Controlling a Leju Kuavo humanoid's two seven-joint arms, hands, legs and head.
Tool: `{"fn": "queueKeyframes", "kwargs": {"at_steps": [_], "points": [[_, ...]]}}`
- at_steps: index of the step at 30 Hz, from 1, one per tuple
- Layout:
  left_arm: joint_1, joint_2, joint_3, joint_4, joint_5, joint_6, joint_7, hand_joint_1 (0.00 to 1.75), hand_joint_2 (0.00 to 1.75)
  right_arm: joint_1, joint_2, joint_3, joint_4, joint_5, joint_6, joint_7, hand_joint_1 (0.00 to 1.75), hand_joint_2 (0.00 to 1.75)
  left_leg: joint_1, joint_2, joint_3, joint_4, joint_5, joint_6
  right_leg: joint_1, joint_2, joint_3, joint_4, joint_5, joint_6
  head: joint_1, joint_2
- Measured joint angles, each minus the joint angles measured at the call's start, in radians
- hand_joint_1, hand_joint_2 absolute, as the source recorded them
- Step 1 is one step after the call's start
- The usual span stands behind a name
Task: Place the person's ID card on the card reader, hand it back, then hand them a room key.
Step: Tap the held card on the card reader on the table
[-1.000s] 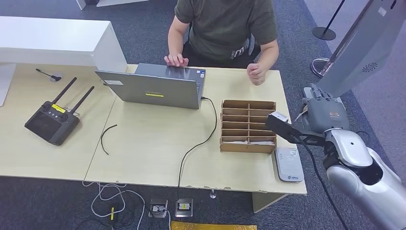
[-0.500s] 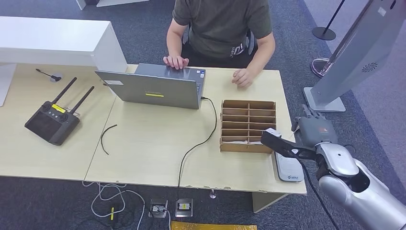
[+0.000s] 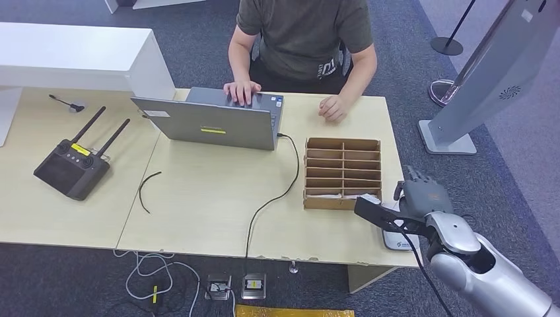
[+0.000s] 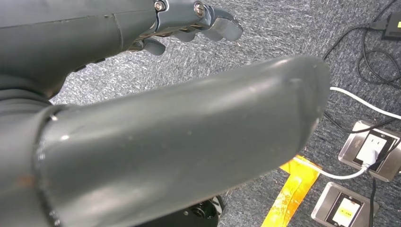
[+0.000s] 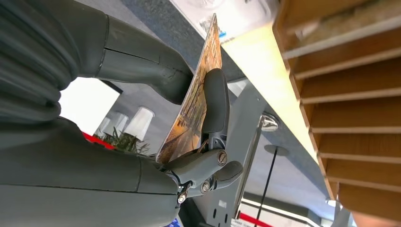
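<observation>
- Right robot hand (image 3: 422,196) sits at the bench (image 3: 211,205) edge over the card reader (image 3: 398,239), most of which it hides in the head view.
- Right wrist view: ID card (image 5: 191,97) pinched between thumb and a finger (image 5: 215,101), edge-on, its tip near the white reader's (image 5: 227,14) face. Contact or a small gap: cannot tell.
- Left robot hand (image 4: 189,21) hangs over the floor, fingers loosely curled, holding nothing.
- Progress, my read: early. Card is in hand and at the reader; the read step looks in progress or just about to happen.
- Left to do: hand the card back to the person (image 3: 304,39) across the bench, then fetch a room key, likely from the slotted cardboard box (image 3: 342,173), and hand it over.
</observation>
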Motion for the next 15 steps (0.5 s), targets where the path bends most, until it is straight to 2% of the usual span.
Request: {"fn": "queueKeyframes", "kwargs": {"at_steps": [4,10,15], "points": [[0.001,0.001,-0.002,0.000,0.001,0.000,0.000,0.00,0.00,0.008,0.000,0.020,0.011,-0.024,-0.016,-0.001,1.75,1.75,0.000,0.000,0.000,0.000,0.000,0.000,0.000,0.000,0.000,0.000,0.000,0.000,0.000,0.000],[0.002,0.004,-0.010,-0.001,0.007,0.000,0.011,0.00,0.00,0.014,-0.005,0.037,0.020,-0.073,-0.104,0.009,1.75,1.75,0.000,0.000,0.000,0.000,0.000,0.000,0.000,0.000,0.000,0.000,0.000,0.000,0.000,0.000],[0.003,0.008,-0.020,-0.001,0.011,-0.002,0.017,0.00,0.00,0.042,-0.022,0.041,0.021,-0.081,-0.122,0.012,1.75,1.75,0.000,0.000,0.000,0.000,0.000,0.000,0.000,0.000,0.000,0.000,0.000,0.000,0.000,0.000]]}}
